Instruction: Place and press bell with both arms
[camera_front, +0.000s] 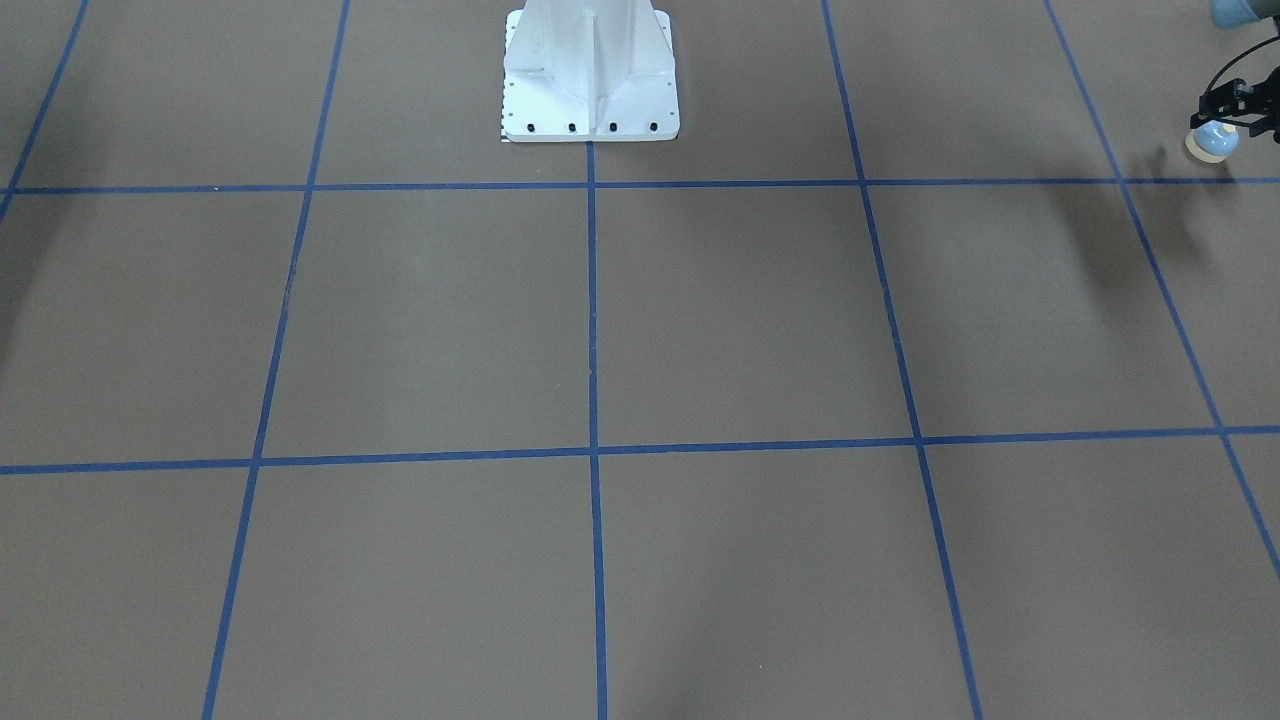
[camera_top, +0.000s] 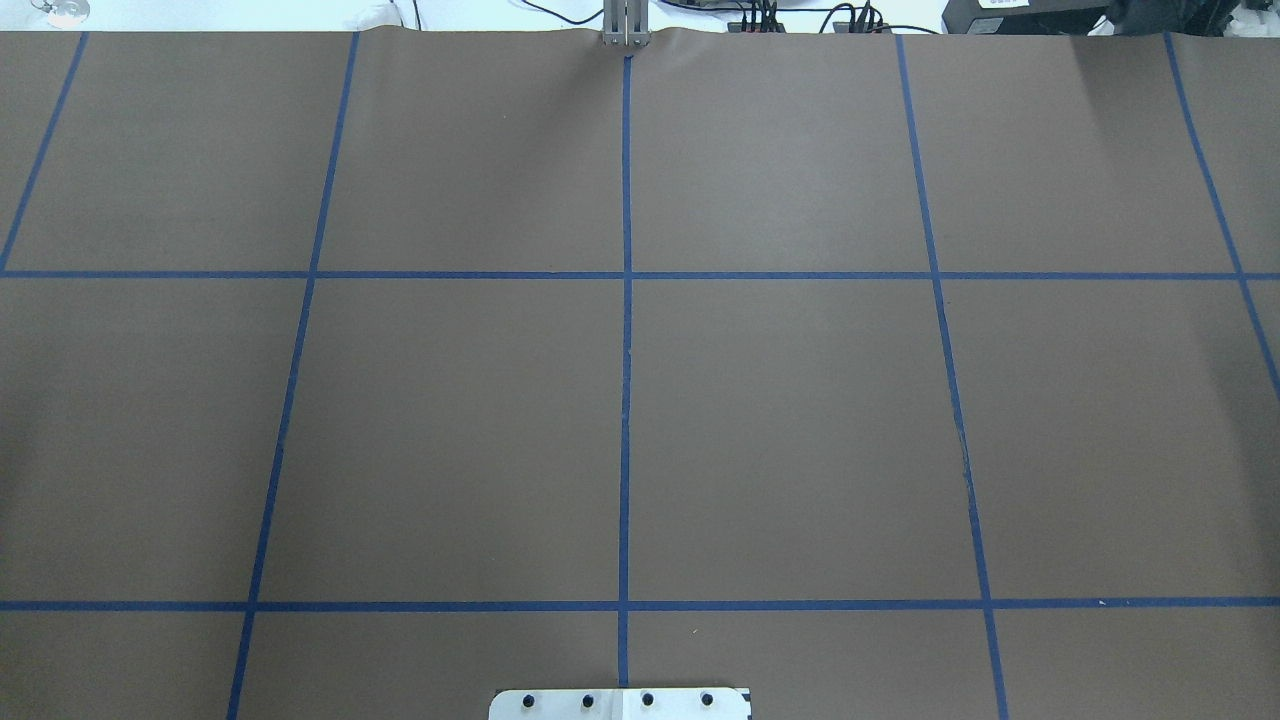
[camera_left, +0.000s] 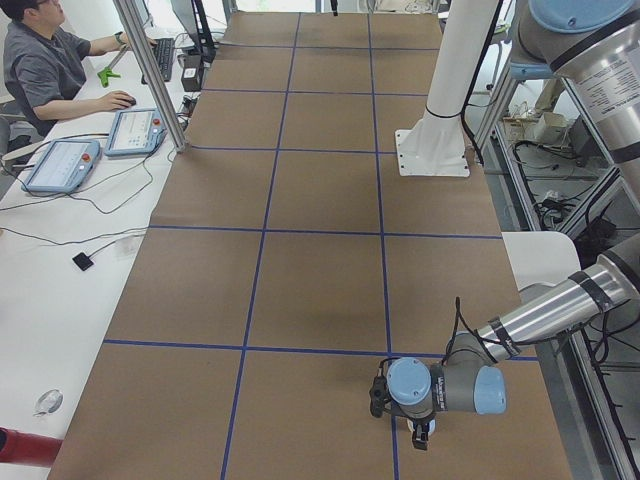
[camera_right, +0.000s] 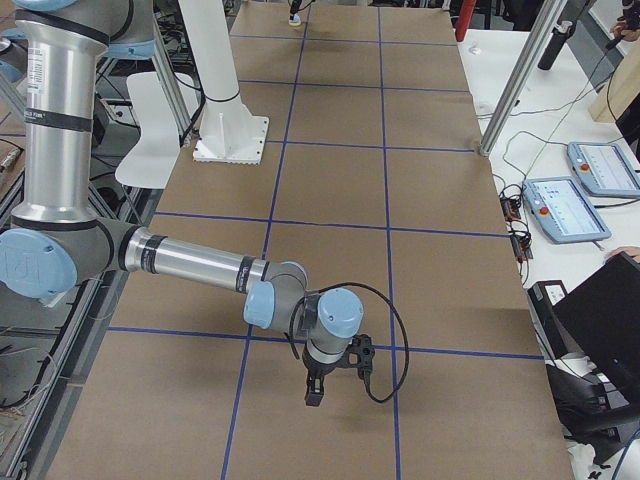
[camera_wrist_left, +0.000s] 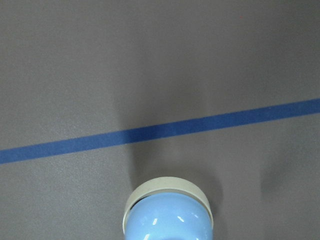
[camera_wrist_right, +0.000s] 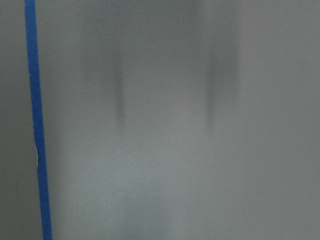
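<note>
The bell (camera_front: 1212, 142), light blue with a cream base ring, sits under my open left gripper (camera_front: 1226, 122) at the far right edge of the front-facing view, on the brown table. In the left wrist view the bell (camera_wrist_left: 168, 215) fills the bottom centre, just short of a blue tape line (camera_wrist_left: 160, 131); the fingers do not show there. My left gripper (camera_left: 420, 432) points down near the table's near end. My right gripper (camera_right: 313, 392) points down just above the table at the other end. It is open. Neither gripper shows in the overhead view.
The white pedestal base (camera_front: 590, 90) stands at the robot's edge of the table (camera_top: 620, 703). Blue tape lines (camera_top: 626, 400) divide the brown table into squares. An operator (camera_left: 40, 60) sits at a side desk with teach pendants (camera_left: 140, 130). An aluminium post (camera_left: 150, 70) stands by the table edge.
</note>
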